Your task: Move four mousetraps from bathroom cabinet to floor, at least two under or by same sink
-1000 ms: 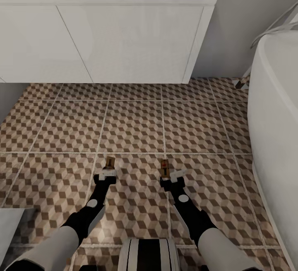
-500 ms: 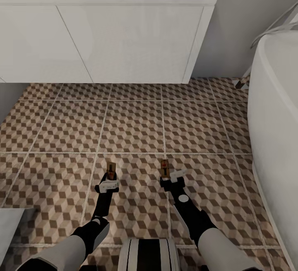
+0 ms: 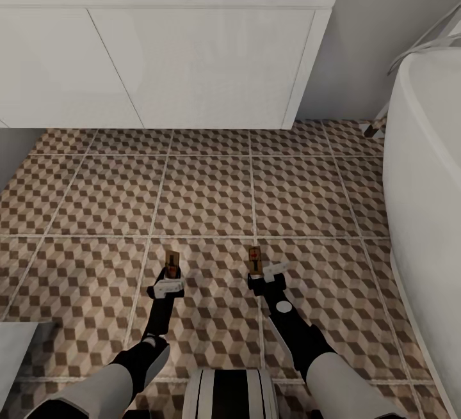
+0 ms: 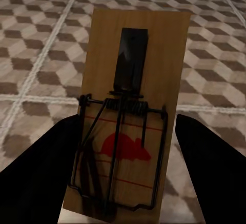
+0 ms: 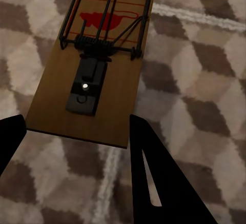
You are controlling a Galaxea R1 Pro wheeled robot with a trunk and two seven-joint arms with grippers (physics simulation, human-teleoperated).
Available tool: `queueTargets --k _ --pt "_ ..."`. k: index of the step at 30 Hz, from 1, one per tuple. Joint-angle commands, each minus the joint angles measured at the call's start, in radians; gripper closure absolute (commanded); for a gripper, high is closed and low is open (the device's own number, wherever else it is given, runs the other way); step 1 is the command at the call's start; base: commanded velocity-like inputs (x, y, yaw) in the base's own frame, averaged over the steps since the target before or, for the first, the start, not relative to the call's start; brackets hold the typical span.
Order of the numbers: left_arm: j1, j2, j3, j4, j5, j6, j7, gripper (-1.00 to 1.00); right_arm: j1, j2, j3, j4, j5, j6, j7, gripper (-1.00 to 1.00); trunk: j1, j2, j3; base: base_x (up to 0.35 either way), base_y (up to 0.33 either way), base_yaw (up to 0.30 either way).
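My left gripper (image 3: 168,280) is low over the bathroom floor (image 3: 211,195), shut on a brown wooden mousetrap (image 3: 171,261). In the left wrist view its dark fingers (image 4: 46,167) touch both long edges of that mousetrap (image 4: 134,65), which sits tilted above the tiles. A second mousetrap (image 3: 255,258) is held in my right gripper (image 3: 261,276). In the right wrist view this mousetrap's near end is held between the fingertips (image 5: 154,172). The white vanity (image 3: 192,67) under the sink hangs ahead. The wooden cabinet and the other mousetraps are out of view.
The white bathtub (image 3: 429,182) curves along the right side, close to my right arm. A grey wall (image 3: 365,35) stands between the vanity and the tub. A grey surface (image 3: 19,342) juts in at the lower left. Open tiles stretch from the grippers to the vanity.
One second ago the left gripper was further forward; it has drawn back toward me with its mousetrap. Nothing has moved in the last half second. The right arm stayed still.
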Motion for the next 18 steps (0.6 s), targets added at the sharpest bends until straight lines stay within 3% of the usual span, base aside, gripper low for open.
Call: queueTargets --k 1,5,7,11,18 --pt "-0.001 0.0 -0.008 -0.003 0.008 0.01 0.005 1.0 0.0 0.0 0.003 0.001 0.005 -0.001 -0.005 1.0 0.0 0.0 0.0 0.0 0.0 0.0" --pt "-0.001 0.002 -0.006 -0.069 0.008 0.157 0.004 1.0 0.0 0.0 0.003 0.0 0.005 -0.001 -0.005 1.0 0.0 0.0 0.0 0.0 0.0 0.0" --pt "-0.001 0.015 -0.006 -0.157 0.008 0.28 0.003 1.0 0.0 0.0 0.003 0.0 0.005 -0.002 -0.005 1.0 0.0 0.0 0.0 0.0 0.0 0.0" --pt "-0.001 0.035 -0.006 -0.286 0.009 0.415 0.002 1.0 0.0 0.0 0.003 -0.001 0.005 -0.002 -0.005 1.0 0.0 0.0 0.0 0.0 0.0 0.0" --pt "-0.001 0.045 -0.009 -0.363 0.009 0.472 0.003 1.0 0.0 0.0 0.003 -0.001 0.005 -0.001 -0.005 1.0 0.0 0.0 0.0 0.0 0.0 0.0"
